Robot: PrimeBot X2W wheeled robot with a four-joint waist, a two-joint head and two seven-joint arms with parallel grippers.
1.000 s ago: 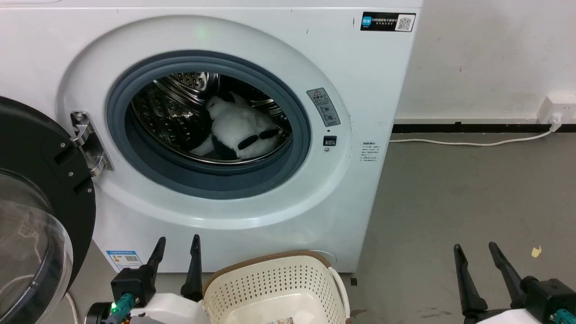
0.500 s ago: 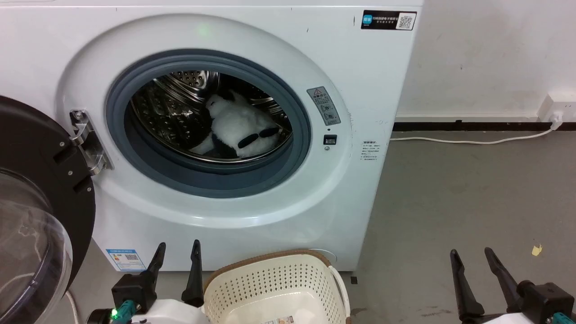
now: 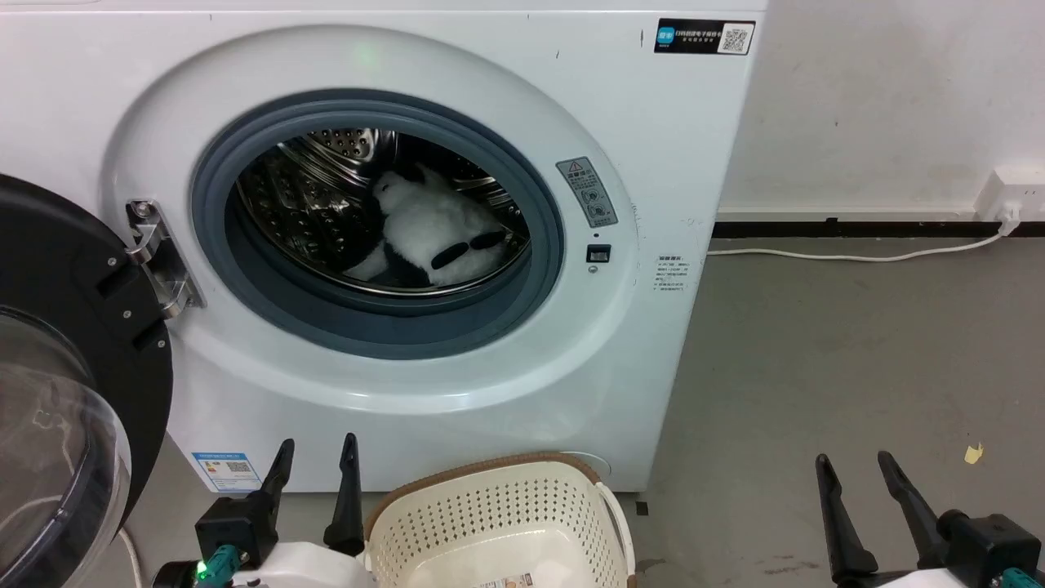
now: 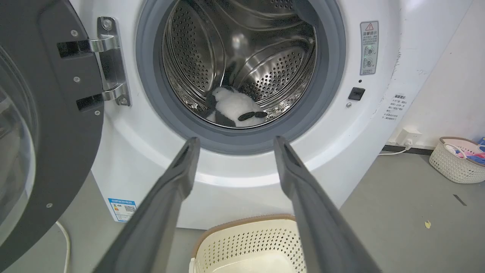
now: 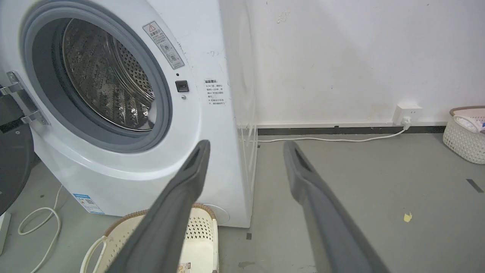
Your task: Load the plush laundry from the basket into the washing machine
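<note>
Work looks almost done, I think. The fluffy white plush toy [image 3: 429, 233] with black patches lies inside the big white front-loading washing machine [image 3: 653, 163]. The oval cream plastic basket [image 3: 498, 506] sits just in front of the machine, and the part I see is bare. My left gripper [image 3: 319, 443] and right gripper [image 3: 852, 457] hang low before the machine, fingers spread apart, holding nothing. The black-rimmed glass door [image 3: 73, 269] stands open on the machine's hinge side. Maybe shutting it is left.

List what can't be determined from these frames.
Floor of the basket, head view: cut off by the bottom edge; leftovers unknown.
Underside of the plush laundry, head view: hidden by the grey gasket.
Text on the washing machine warning sticker: too small.
Contents of the far basket, left wrist view: too small.
</note>
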